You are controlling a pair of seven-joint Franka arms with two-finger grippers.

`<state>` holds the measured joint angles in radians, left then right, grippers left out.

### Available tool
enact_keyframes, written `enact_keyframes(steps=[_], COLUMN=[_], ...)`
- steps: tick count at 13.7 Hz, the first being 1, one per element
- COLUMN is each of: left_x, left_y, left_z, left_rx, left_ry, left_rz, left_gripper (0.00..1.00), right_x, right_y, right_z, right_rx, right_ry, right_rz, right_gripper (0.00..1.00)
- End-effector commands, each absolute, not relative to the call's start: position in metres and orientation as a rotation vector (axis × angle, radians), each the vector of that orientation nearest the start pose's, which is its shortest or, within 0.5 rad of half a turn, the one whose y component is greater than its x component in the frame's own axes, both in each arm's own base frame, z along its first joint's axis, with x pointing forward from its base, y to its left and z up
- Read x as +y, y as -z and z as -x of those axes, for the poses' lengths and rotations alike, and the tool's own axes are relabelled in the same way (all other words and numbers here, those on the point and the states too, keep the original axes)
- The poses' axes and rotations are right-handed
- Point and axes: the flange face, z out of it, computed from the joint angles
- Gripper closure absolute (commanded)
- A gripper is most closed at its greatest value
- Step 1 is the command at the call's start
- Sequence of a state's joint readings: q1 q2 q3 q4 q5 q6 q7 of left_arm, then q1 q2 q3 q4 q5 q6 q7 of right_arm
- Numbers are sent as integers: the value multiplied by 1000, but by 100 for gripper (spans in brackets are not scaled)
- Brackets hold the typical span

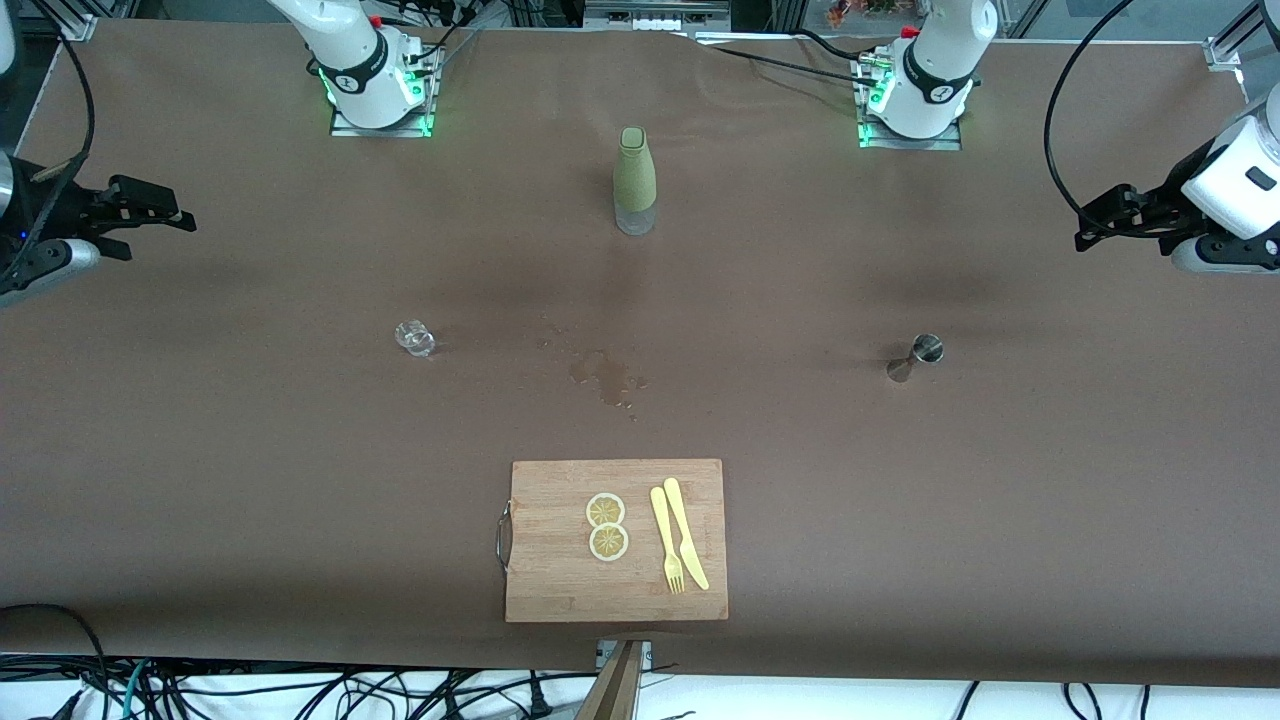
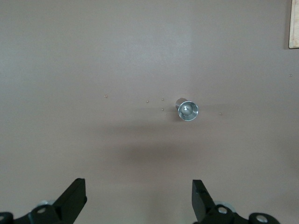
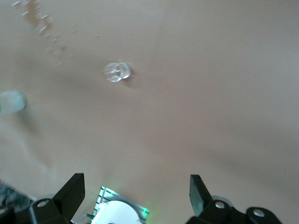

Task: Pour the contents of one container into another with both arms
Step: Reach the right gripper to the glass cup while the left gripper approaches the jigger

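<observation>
A green bottle (image 1: 635, 180) with a clear base stands upright mid-table between the two arm bases. A small clear glass (image 1: 414, 337) (image 3: 117, 72) stands toward the right arm's end. A metal jigger (image 1: 922, 355) (image 2: 187, 109) stands toward the left arm's end. My left gripper (image 1: 1098, 228) (image 2: 139, 196) hangs open over the table's edge at its own end, holding nothing. My right gripper (image 1: 160, 225) (image 3: 136, 193) hangs open over the table at the right arm's end, also holding nothing. Both are well away from the containers.
A wooden cutting board (image 1: 560, 560) lies near the front camera, bearing two lemon slices (image 1: 606, 526), a yellow fork (image 1: 666, 540) and a knife (image 1: 686, 532). A wet spill (image 1: 605, 378) marks the brown cloth between board and bottle. The arm bases (image 1: 378, 85) (image 1: 915, 95) stand farthest from the front camera.
</observation>
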<state>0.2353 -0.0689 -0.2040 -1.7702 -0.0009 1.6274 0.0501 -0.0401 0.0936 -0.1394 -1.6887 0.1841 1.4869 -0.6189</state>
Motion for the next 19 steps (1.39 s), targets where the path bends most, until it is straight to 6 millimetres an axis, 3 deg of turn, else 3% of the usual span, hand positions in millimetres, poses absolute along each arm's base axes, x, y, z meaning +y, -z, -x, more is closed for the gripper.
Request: enact_keyframes(steps=[1, 2, 7, 11, 14, 15, 19], left_x=[16, 17, 23, 25, 38, 60, 86], left_y=[-575, -575, -572, -557, -523, -514, -479], left_z=[-534, -534, -536, -543, -542, -542, -545], left_rx=[32, 30, 19, 51, 190, 246, 497], left_ry=[-126, -128, -123, -136, -42, -16, 26], left_rz=[3113, 3113, 3111, 3089, 3080, 3076, 3046], left_gripper=[0, 0, 0, 0, 0, 0, 0], right_x=[-107, -116, -112, -104, -98, -93, -71], right_y=[-473, -455, -350, -280, -212, -195, -151], right_z=[-557, -555, -533, -538, -537, -536, -543], right_rx=[-775, -796, -995, -1193, -1261, -1265, -1322], right_ry=[-217, -186, 26, 239, 444, 517, 679], right_rz=[2574, 2498, 2149, 1891, 1704, 1654, 1541], right_gripper=[1, 1, 1, 1, 1, 1, 1])
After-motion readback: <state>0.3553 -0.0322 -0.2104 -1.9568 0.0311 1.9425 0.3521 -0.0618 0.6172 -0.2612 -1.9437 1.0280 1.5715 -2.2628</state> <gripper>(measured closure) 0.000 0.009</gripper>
